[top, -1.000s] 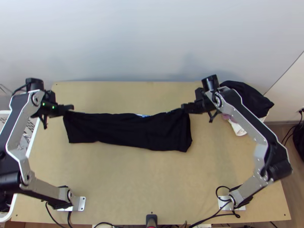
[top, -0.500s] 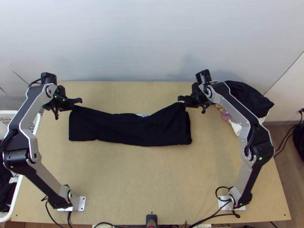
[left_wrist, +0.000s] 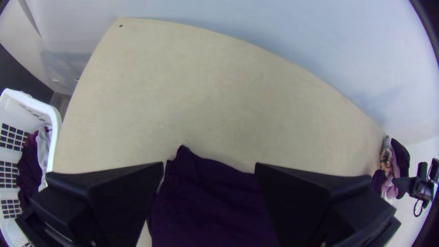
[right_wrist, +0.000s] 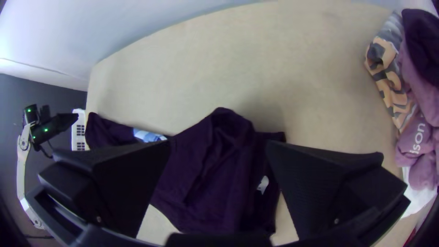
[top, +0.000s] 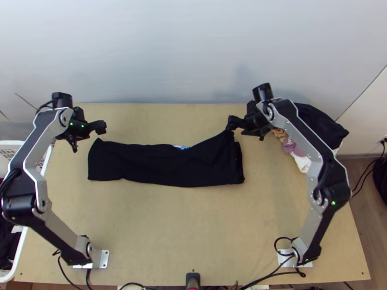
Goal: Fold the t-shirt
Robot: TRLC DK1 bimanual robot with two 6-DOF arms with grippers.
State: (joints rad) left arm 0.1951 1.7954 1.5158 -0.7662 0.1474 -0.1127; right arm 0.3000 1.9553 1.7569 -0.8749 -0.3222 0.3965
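The light wood surface [top: 169, 232] starts close to me. The black t-shirt [top: 162, 166] lies across its middle in a long strip that looks folded over. Its near edge is almost straight. Its far edge dips in the middle, where a blue patch [top: 182, 147] peeks out. At the far left corner, my left jaws are wide open and hold nothing. At the far right corner, my right jaws are wide open too, with no grip on the cloth. The cloth pokes up in a soft bump there, and it may be just touching me; I can't quite tell.

I think the long fold is mostly done, so now I should make it neat. I should back off gently, so the bump drops and nothing drags. Next, I can pinch all the layers and tug softly outward. Pinching just the top could twist the strip. Farther right sits a heap of clothes [top: 321, 126] I mustn't bump.
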